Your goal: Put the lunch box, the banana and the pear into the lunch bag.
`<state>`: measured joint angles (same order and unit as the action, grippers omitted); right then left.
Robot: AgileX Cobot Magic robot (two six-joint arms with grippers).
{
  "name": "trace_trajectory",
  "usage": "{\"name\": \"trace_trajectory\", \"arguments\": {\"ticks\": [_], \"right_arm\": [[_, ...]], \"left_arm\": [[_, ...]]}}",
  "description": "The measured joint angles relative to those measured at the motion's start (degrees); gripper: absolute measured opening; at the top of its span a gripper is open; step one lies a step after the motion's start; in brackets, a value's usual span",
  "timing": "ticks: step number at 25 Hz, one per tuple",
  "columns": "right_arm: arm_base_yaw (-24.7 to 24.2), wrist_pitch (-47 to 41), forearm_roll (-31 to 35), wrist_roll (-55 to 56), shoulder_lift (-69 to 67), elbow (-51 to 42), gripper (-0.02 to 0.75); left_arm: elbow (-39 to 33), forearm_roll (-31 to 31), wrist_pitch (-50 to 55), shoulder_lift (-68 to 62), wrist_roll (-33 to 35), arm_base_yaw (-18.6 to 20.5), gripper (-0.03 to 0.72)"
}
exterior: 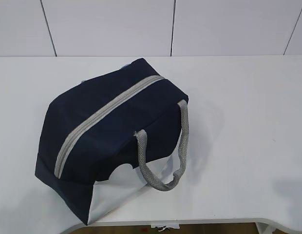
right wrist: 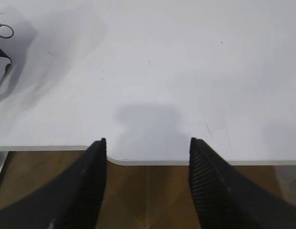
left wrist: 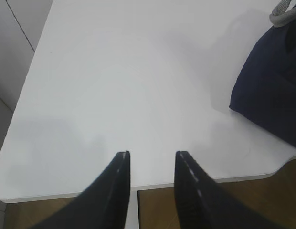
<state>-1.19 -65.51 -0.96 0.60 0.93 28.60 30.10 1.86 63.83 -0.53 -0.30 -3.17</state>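
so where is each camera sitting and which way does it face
Exterior: raised in front of the table, slanting down at the zipped lunch bag; no arm shows.
Left wrist: on the left arm, looking past the open left gripper over the table's edge; the bag is at right.
Right wrist: on the right arm, looking past the open right gripper at bare tabletop; a metal ring sits top left.
Exterior and left wrist share the bag and its grey handle.

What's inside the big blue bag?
You can't see inside. The lunch bag lies on the white table with its grey zipper closed along the whole top, so the fabric hides anything in it. No banana, pear or lunch box shows anywhere on the table.
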Motion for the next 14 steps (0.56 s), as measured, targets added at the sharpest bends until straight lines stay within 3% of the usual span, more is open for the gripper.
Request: {"name": "trace_trajectory", "arguments": {"ticks": [14], "right_arm": [[0.00,0.00,0.08,0.00,0.00,0.00,0.434]], "left_arm": [[0.00,0.00,0.00,0.00,0.00,0.00,0.238]]}}
